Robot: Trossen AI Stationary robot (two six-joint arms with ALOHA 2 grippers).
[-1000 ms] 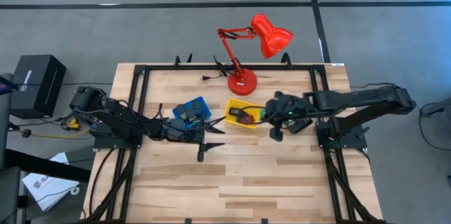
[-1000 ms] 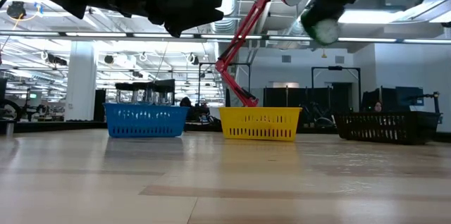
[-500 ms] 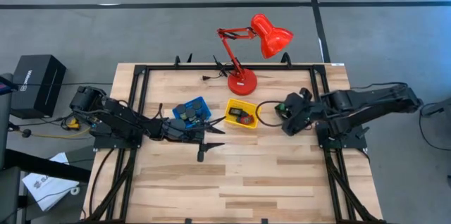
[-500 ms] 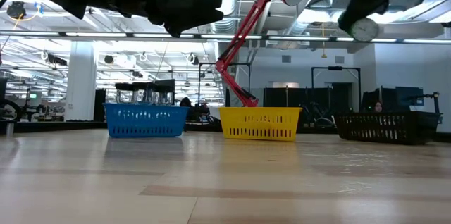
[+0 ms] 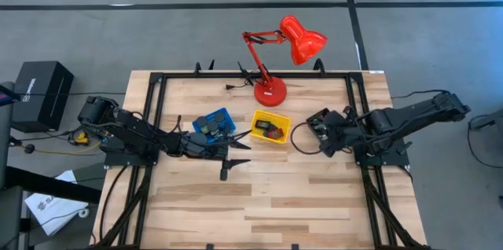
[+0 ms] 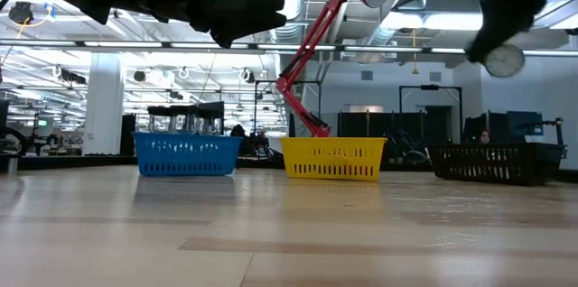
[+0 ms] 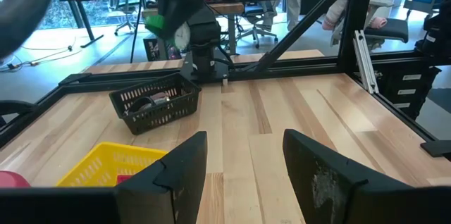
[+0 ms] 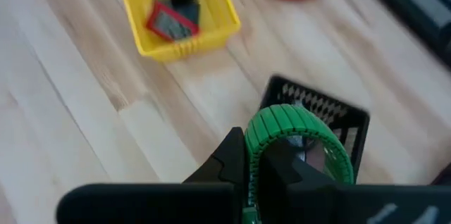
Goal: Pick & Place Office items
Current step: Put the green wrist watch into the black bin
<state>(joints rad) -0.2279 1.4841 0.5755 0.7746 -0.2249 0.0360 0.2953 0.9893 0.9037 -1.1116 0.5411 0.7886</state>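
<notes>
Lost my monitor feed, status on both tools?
Right tool shut on green band, above black basket. Left tool open, empty, near blue basket. Nothing in the way.

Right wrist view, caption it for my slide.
Right claw shut on green band watch above black mesh basket.

A red desk lamp [image 5: 283,53] stands at the table's [image 5: 259,203] far edge, behind blue [image 5: 214,123], yellow [image 5: 271,126] and black [image 7: 155,102] baskets.
</notes>
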